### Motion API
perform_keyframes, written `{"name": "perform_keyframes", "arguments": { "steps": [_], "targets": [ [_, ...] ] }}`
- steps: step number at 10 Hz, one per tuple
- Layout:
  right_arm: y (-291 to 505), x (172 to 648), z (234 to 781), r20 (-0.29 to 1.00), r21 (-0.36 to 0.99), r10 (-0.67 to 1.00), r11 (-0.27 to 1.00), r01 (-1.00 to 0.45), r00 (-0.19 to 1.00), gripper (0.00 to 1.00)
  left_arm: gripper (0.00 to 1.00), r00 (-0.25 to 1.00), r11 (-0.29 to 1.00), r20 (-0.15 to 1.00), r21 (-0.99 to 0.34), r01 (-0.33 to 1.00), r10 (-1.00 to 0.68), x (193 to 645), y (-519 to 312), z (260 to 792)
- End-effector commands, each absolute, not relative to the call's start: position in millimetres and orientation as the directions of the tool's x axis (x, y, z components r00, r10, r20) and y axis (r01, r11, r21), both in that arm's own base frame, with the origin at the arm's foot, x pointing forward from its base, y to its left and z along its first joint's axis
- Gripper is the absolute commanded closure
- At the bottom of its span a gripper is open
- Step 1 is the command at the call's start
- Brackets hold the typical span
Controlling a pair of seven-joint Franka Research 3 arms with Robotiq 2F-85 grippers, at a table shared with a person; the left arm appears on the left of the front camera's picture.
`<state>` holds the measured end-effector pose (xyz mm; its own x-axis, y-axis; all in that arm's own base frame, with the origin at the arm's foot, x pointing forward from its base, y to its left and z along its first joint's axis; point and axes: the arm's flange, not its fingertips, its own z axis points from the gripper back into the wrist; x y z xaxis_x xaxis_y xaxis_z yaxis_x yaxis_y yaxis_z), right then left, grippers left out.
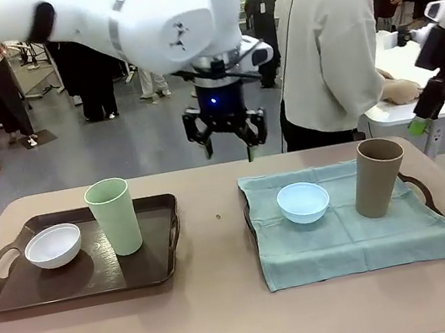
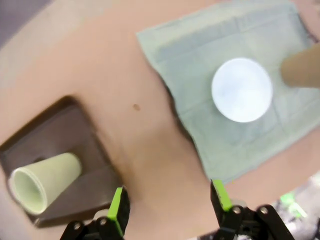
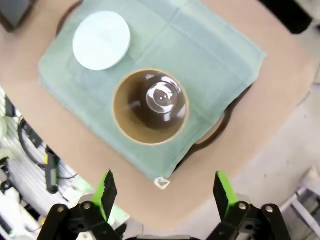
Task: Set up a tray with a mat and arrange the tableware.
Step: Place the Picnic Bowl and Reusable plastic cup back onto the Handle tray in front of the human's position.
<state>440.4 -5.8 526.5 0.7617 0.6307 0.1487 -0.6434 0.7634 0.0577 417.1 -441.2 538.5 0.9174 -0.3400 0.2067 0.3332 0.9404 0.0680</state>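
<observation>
Nearest on the table (image 1: 232, 327), two trays sit side by side. The left tray (image 1: 83, 279), dark brown and bare of any cloth, carries the white bowl (image 1: 53, 245), with the pale green tumbler (image 1: 114, 216) upright just beside it. The right tray (image 1: 420, 190) lies under the green mat (image 1: 346, 240), on which the light blue bowl (image 1: 303, 202) and the tan-brown tumbler (image 1: 378, 177) stand apart from each other. That side looks finished, and the left side looks like the work remaining.

The left gripper (image 1: 228, 143) hangs above the near part of the table between the trays, jaws spread and holding nothing. The right gripper (image 3: 164, 181) sits to the near right of the tan-brown tumbler, with a view into its mouth, jaws also wide and empty.

If the green tumbler is the next pick, the left arm should probably approach from the side away from the white bowl. It should close on the wall around mid-height and lift straight up before travelling, since a tall light cup tips readily when nudged at the rim. The right arm is best moved without brushing the brown tumbler, so nothing already placed gets disturbed.

Beyond the table a person (image 1: 326, 46) stands turned toward another bench.
</observation>
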Motion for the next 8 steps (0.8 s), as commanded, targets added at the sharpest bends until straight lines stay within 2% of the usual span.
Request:
{"name": "perform_keyframes", "arguments": {
  "steps": [1,3,4,5,8],
  "targets": [
    [29.1,438.2,547.1,0.075,-0.001,0.579,0.814,-0.581,0.812,0.00,0.14,0.926,0.962,0.263,0.122,0.246,-0.270,398.2,-414.9,552.2],
    [59.5,437.4,561.8,0.092,-0.046,0.540,0.842,-0.538,0.837,0.00,0.14,0.931,0.976,0.301,0.132,0.173,-0.206,393.4,-394.7,569.2],
    [65.7,436.3,565.5,0.150,-0.017,0.548,0.833,-0.552,0.823,0.00,0.14,0.932,0.984,0.320,0.113,0.139,-0.168,392.9,-384.6,573.6],
    [53.5,433.4,560.6,0.118,-0.021,0.571,0.819,-0.573,0.813,0.00,0.14,0.929,0.968,0.277,0.110,0.225,-0.247,402.4,-404.6,577.7],
    [53.5,433.4,560.6,0.118,-0.021,0.571,0.819,-0.573,0.813,0.00,0.14,0.929,0.968,0.277,0.110,0.225,-0.247,402.4,-404.6,577.7]
  ]
}}
